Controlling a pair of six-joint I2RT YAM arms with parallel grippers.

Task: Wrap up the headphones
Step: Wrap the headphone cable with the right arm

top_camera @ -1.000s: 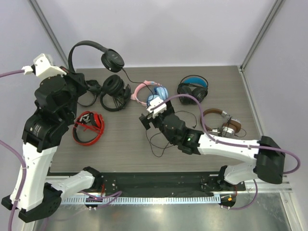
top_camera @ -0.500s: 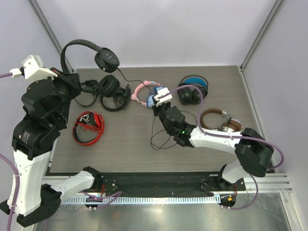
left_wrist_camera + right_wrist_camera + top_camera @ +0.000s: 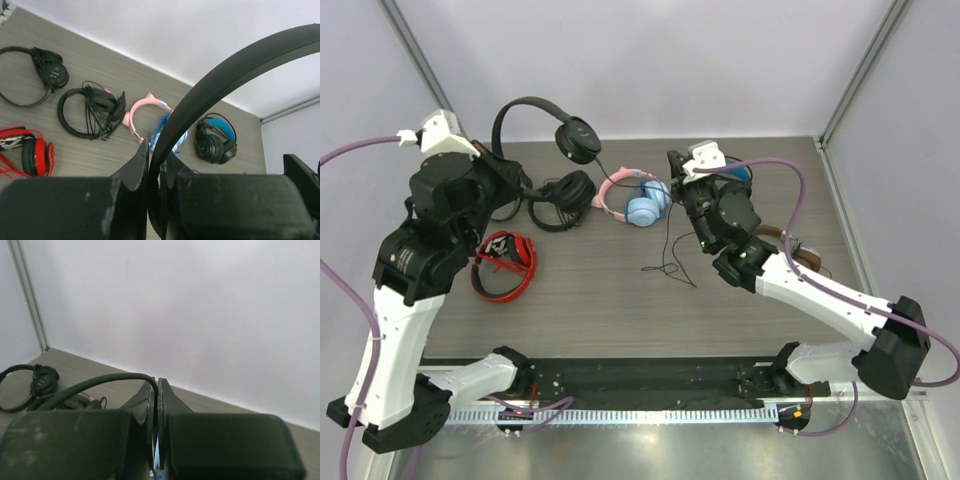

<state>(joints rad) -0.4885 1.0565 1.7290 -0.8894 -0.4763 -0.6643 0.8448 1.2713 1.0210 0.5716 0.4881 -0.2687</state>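
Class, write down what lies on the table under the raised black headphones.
Seen from above, another black pair with bundled cable lies roughly beneath the headphones. The left arm covers the table further left.

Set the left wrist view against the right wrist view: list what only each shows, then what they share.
Only the left wrist view: the left pincer shut on the headband of the headphones, and on the table the red pair, the pink-and-blue pair and the blue-lined pair.
Only the right wrist view: the right pincer shut on the thin black cable.
Both: the table, the white wall, and apparently the same slim black pair lying at far left.
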